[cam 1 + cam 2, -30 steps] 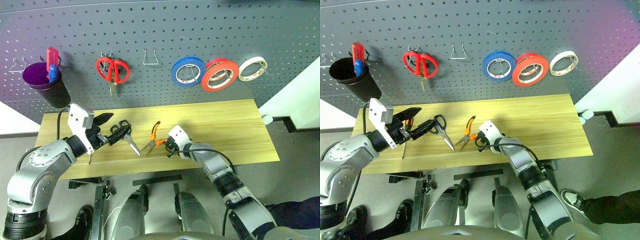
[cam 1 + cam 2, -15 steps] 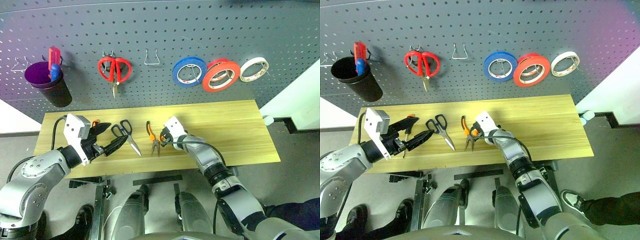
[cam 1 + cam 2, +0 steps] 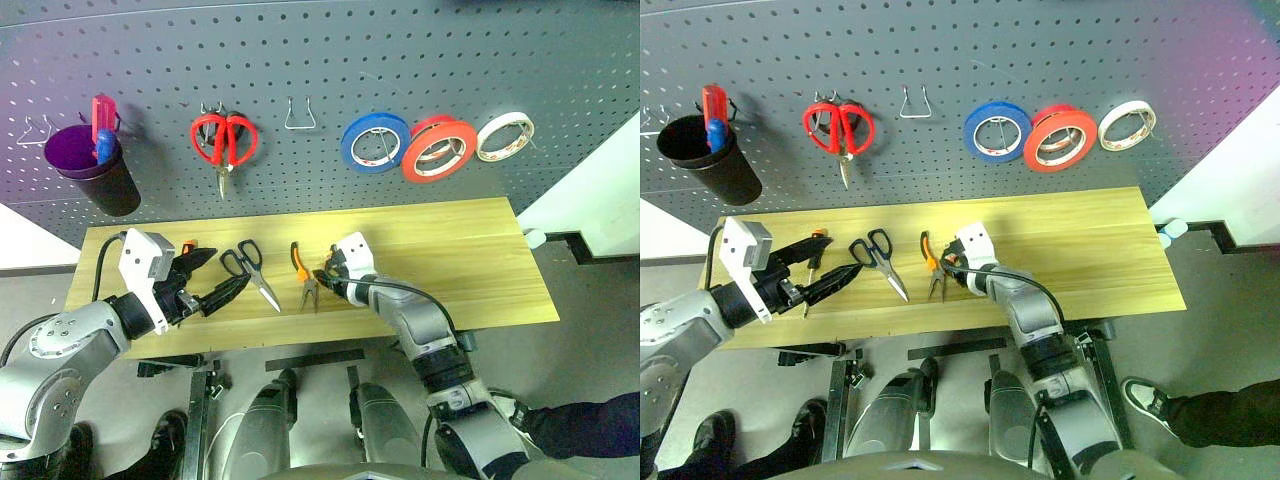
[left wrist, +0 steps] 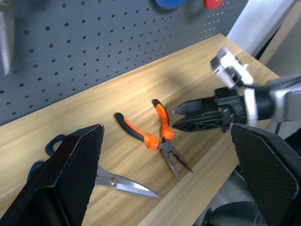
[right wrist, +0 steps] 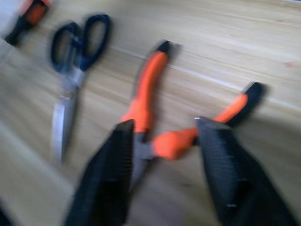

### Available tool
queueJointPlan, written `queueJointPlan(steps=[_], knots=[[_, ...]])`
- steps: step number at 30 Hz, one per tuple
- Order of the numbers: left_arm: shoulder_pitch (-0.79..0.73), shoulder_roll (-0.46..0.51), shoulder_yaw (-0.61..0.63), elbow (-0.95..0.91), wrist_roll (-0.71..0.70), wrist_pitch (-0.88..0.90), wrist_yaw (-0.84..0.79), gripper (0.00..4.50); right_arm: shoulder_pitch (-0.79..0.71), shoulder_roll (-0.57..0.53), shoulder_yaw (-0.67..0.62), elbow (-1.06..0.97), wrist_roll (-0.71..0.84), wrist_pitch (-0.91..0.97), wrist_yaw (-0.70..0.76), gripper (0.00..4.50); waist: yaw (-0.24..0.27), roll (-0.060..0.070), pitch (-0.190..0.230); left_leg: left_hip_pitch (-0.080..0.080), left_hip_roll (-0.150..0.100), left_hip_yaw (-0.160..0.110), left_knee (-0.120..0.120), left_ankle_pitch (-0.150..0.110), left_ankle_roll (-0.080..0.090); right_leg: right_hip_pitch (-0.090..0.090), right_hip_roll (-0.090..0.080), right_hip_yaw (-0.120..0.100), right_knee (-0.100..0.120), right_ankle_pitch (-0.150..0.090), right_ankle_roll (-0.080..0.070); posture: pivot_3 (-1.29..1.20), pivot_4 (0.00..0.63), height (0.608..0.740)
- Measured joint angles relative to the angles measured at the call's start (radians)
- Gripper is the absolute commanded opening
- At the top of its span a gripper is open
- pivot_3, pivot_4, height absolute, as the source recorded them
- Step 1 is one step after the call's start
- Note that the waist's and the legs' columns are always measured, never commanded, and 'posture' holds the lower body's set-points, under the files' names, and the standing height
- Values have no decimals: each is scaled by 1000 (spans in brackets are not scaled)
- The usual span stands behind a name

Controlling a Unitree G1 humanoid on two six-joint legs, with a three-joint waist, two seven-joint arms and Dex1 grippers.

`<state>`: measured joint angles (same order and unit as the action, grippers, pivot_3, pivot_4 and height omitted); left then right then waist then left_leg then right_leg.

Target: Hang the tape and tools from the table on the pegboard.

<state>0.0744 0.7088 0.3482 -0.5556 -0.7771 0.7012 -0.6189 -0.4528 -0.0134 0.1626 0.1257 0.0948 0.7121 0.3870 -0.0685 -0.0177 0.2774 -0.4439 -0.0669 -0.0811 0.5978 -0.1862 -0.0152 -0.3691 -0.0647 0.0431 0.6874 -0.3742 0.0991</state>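
The orange-red tape (image 3: 438, 148) hangs on the pegboard (image 3: 400, 60). On the table (image 3: 450, 250) lie the dark-handled scissors (image 3: 247, 270), the orange-and-black pliers (image 3: 303, 272) and the screwdriver (image 3: 816, 250), which is partly hidden behind my left fingers. My right gripper (image 3: 322, 276) is open just right of the pliers. The right wrist view has the pliers' joint (image 5: 146, 103) between its spread fingers, not gripped. My left gripper (image 3: 215, 277) hovers wide open and empty, just left of the scissors' handles.
Also on the pegboard are a dark cup (image 3: 85, 165) with a red and blue item, red-handled scissors (image 3: 225, 140), an empty wire hook (image 3: 300, 115), a blue tape ring (image 3: 375, 142) and a white tape ring (image 3: 505, 136). The table's right half is bare wood.
My right gripper, shut on a pliers handle a second ago, swung the pliers so their tips point at the front edge, then opened and let go. The left gripper stays open, barely moved.
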Motion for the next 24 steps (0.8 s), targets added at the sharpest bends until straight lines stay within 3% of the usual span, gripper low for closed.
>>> queueJointPlan(steps=[4,13,24], knots=[[12,0,1,3,0,0,-8,4500,5,33,-6,-103,8,173,-71,4487,0,0,0,0,0,0,-1,0,0,-3,0,0,-2,0,-1,3,337,740],[-5,3,1,5,0,6,-12,4500,2,158,-46,10,0,265,-240,4487,-2,1,1,0,0,0,-3,0,0,-3,-1,0,-2,0,-1,11,337,740],[-2,27,28,6,-8,12,-29,4500,-99,149,-57,214,17,140,-265,4487,-2,0,8,0,0,1,-3,0,0,-4,0,0,-3,0,-1,32,330,740]])
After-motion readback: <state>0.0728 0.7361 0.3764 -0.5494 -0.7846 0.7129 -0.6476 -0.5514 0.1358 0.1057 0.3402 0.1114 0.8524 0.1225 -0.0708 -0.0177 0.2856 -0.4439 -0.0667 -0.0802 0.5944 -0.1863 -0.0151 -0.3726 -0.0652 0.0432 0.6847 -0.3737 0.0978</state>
